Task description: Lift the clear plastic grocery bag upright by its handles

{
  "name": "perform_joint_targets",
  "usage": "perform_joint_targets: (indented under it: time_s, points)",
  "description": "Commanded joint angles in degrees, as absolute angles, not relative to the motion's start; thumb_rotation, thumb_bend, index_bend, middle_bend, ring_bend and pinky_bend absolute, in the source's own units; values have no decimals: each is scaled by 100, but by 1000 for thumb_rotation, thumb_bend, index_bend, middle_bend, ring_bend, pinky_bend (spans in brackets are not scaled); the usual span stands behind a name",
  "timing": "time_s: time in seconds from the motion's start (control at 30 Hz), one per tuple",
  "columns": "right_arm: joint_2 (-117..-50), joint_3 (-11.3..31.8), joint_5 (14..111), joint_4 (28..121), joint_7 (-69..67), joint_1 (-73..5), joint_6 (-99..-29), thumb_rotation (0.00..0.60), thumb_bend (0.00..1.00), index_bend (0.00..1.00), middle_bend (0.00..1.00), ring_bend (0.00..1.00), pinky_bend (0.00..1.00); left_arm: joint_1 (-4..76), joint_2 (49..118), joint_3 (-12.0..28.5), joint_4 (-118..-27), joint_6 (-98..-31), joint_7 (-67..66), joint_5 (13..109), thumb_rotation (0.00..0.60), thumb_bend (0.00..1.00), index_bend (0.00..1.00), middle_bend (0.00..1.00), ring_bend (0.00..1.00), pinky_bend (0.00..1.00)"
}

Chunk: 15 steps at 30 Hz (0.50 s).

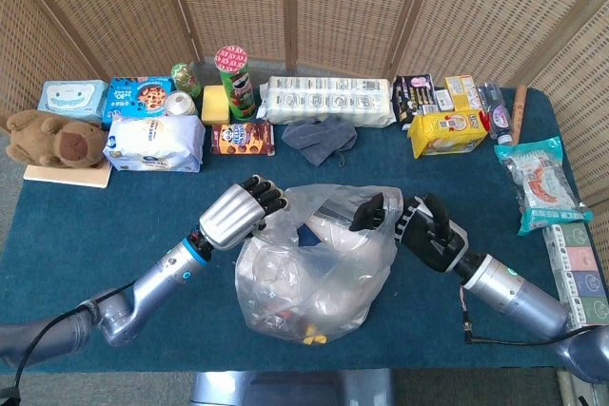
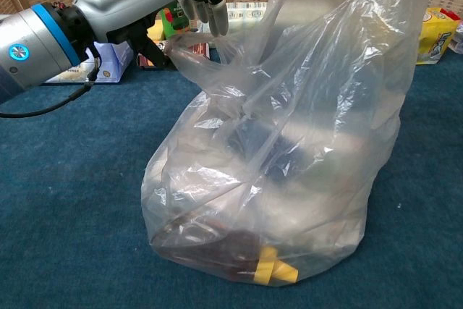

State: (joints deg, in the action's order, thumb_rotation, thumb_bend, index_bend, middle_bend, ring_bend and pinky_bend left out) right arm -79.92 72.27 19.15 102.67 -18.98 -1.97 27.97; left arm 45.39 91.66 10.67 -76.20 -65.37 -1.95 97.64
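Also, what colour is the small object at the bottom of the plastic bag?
Yellow. The small object shows best in the chest view, inside the plastic bag.

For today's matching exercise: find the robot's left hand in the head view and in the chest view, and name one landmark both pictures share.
Head view: the left robot hand is left of centre, at the upper left edge of the clear plastic bag.
Chest view: the left robot hand is at top left, fingers over the bag's left handle.
Shared landmark: the yellow item at the bag's bottom.
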Motion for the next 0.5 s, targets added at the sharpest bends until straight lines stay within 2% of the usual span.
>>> perform_joint_targets:
  time_s: [0.03, 0.27, 0.5]
  points:
    - [-7992, 7209, 1897, 10249, -1906, -193, 2798, 182, 119, 389, 366, 317, 223, 4647, 9502, 1122, -7223, -6957, 24, 9910, 600, 296, 488, 499, 425, 365]
    - [-7979, 7141, 1893, 10153, -1896, -201, 2803, 181, 120, 389, 366, 317, 223, 4766, 9701, 1242, -6882, -7500, 251, 10020, 600, 313, 569, 569, 515, 436]
    - [-7969, 7088, 1898, 10078, -1874, -225, 2803, 183, 119, 389, 366, 317, 223, 4865, 9681, 1398, -6788, -7979, 335, 10077, 600, 313, 588, 616, 563, 467]
